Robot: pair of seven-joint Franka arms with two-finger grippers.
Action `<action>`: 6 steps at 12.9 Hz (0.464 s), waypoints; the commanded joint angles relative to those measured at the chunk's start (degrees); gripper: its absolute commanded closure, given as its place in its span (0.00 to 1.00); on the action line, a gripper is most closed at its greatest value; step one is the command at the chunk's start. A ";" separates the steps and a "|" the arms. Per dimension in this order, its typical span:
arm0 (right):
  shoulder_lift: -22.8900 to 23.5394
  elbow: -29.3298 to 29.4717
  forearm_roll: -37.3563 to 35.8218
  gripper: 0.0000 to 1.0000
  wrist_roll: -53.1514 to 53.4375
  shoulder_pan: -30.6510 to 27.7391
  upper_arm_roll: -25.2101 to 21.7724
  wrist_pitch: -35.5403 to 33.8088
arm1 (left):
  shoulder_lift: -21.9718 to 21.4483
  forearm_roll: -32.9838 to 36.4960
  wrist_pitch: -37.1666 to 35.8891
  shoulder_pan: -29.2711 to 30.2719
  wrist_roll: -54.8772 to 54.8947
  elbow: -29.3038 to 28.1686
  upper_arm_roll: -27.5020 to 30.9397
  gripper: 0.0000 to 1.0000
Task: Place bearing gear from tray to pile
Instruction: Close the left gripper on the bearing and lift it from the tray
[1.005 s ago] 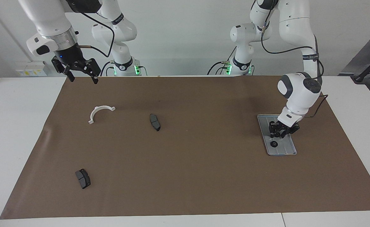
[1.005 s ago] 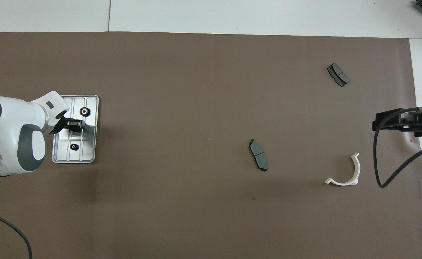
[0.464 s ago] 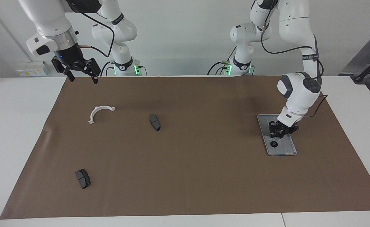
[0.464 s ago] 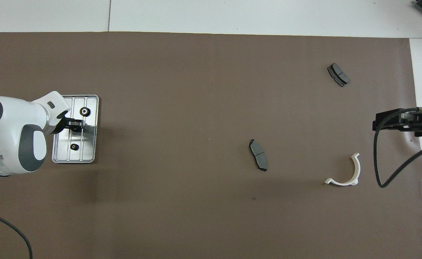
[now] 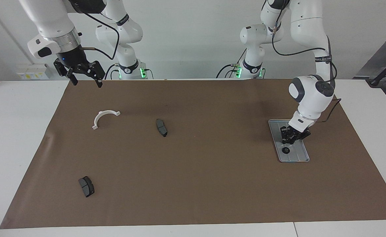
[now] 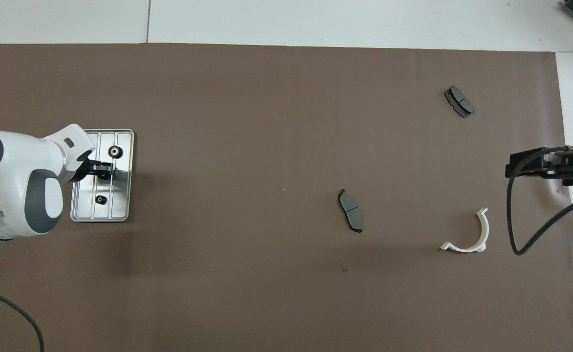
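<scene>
Facing view: white counter (image 5: 18,138) with a big brown mat (image 5: 196,154) over most of it. The tray (image 5: 296,157) sits on the mat toward the left arm's end. The left gripper (image 5: 290,140) is down in the tray, but can't tell if its fingers have anything. The right gripper (image 5: 85,79) waits up over the mat's edge at its own end, fingers apart. White half-ring (image 5: 103,118) and two brake pads (image 5: 161,127) (image 5: 86,186) lie on the mat. In the overhead view, two small black gears (image 6: 115,152) (image 6: 100,199) sit in the tray.
</scene>
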 commanded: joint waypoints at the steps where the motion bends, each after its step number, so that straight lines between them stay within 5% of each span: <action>1: -0.98 -0.46 1.68 0.00 -1.33 -0.33 -0.05 -0.86 | 0.39 0.04 0.92 0.06 -0.04 -1.57 0.89 0.72; 6: -0.98 -0.46 1.68 0.00 -1.33 -0.24 -0.05 -0.86 | 0.83 0.04 -3.98 0.06 -0.13 2.72 0.89 0.76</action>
